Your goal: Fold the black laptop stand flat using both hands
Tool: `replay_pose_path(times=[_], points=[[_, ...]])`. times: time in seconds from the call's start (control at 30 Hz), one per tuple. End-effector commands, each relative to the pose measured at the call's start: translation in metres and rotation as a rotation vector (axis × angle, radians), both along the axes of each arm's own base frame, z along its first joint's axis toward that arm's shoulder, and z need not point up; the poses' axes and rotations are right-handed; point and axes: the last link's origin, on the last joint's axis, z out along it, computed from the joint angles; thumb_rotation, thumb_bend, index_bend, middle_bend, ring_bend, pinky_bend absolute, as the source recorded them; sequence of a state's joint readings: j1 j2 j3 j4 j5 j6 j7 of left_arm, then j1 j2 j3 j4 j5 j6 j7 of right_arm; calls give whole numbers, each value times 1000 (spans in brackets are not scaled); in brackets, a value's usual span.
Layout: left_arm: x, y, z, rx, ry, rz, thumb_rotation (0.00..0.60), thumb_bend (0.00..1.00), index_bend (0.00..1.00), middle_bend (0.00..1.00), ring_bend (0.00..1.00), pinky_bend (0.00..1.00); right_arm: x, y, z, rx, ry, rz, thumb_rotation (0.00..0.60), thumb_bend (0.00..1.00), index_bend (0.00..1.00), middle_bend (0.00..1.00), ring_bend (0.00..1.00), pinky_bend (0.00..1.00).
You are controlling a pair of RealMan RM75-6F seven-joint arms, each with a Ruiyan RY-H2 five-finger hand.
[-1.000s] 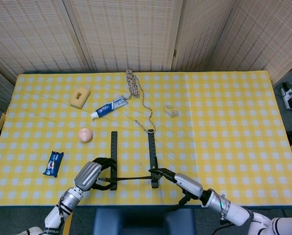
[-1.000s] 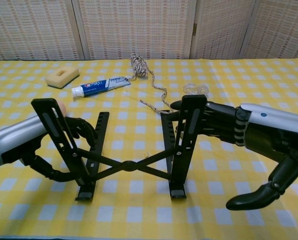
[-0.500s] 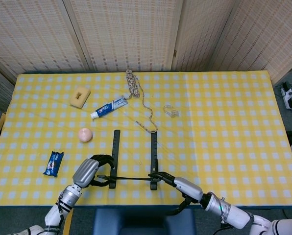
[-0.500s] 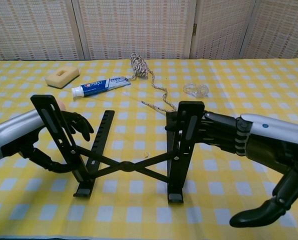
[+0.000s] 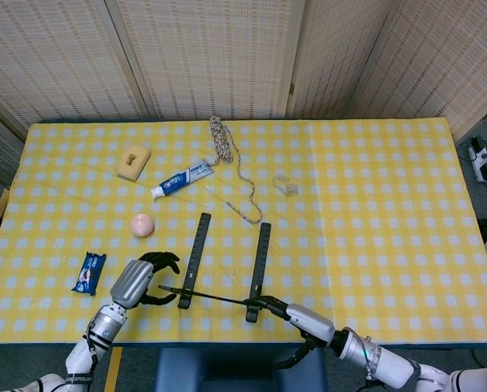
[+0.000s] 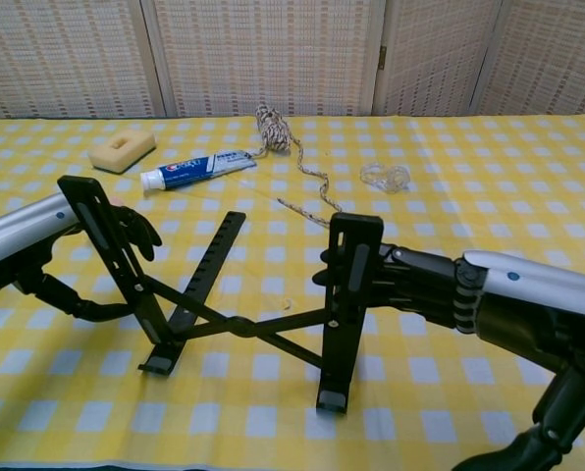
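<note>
On the yellow checked table, at the far left near edge, lies a small blue packet. Just right of it comes the left hand. Its fingers are curled beside the left upright arm of the black stand. In the chest view the hand sits right behind that arm, but whether it truly grips the arm cannot be told.

Further back on the left are a tan sponge and a pink ball. The ball is near the left hand and not touching it.

The stand sits at the near middle of the table. It is not flat. Two long bars lie on the cloth, pointing away from the robot, with a gap between them. Two arms rise from their near ends, and thin crossed struts join the two sides.

Behind the stand lies a toothpaste tube, and right of that a coiled rope with its loose end trailing down toward the stand's far ends. A small clear thing lies further right, too small to make out.

At the near right, the right hand holds the stand's right upright arm, with its fingers wrapped around it from the right side.
</note>
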State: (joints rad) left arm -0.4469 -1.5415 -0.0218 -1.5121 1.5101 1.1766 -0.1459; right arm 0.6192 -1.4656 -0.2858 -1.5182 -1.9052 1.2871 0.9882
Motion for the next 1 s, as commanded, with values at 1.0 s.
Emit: replay_pose_path(times=[1.0], points=[[4,2,-3,9,4,0,600,228,483,333,285,264,-14,-17,-42,473,-274,-459,600,166,68,92,96,0]])
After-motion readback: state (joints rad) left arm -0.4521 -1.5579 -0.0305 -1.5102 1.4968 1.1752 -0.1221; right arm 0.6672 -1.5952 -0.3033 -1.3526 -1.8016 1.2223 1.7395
